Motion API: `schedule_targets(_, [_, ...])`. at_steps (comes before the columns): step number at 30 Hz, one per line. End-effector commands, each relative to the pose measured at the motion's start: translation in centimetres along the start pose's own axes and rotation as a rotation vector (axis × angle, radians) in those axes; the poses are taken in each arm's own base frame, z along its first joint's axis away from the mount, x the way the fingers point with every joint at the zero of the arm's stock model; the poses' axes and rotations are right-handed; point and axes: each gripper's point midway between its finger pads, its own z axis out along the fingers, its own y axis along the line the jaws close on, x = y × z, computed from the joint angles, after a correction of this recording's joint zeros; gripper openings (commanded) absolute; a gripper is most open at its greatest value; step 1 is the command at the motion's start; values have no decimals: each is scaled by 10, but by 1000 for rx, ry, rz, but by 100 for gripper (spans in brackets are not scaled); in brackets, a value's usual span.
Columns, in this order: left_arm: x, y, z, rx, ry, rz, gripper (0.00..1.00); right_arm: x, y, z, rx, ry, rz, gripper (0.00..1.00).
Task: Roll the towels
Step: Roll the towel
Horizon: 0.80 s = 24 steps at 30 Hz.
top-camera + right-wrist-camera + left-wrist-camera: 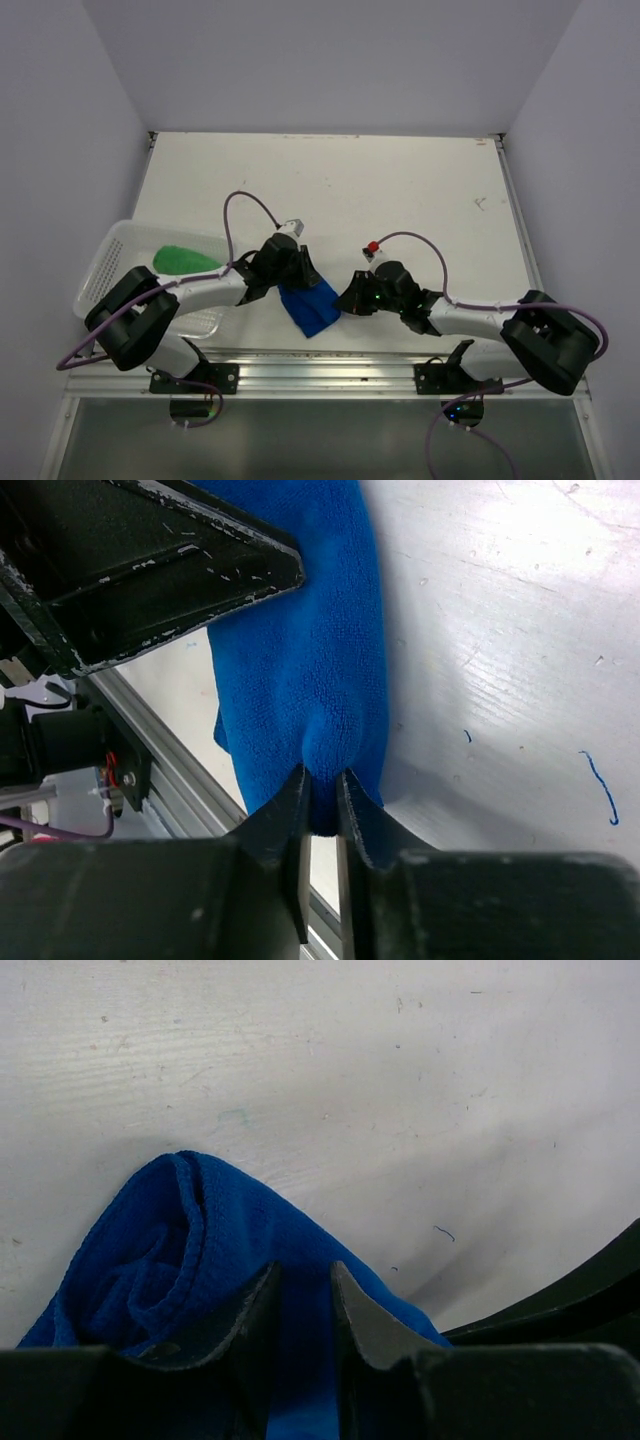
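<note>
white table (400,190) inside a booth with pale walls; surface scuffed, a few small blue pen marks (598,785) in the right wrist view. blue towel (312,306) lies bunched on the table near its front edge, about midway between the two arms, its near corner close to the metal rail (330,368) along the front. left gripper (298,272) sits at the far end of the blue towel; in the left wrist view its fingers (250,1310) stand close together with blue cloth showing in the narrow gap, so it is part open over that end. right gripper (348,300) meets the same towel at its right side; in the right wrist view its fingertips (292,798) are nearly together, pinching a raised fold of the cloth. the towel runs between the two grippers in loose folds, rumpled rather than tightly wound. green towel (180,260) lies inside the white perforated basket (110,255) at the left edge of the table, well apart from both grippers.
</note>
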Motion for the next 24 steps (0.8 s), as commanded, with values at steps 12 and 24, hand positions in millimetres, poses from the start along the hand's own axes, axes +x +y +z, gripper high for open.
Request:
schedule_targets(12, [-40, -14, -21, -71, -77, 56, 41, -50, -5, -42, 282, -239, -423, 0])
schedule_targets(24, [-47, -22, -37, -47, -104, 45, 42, -22, 4, -39, 454, -234, -796, 0])
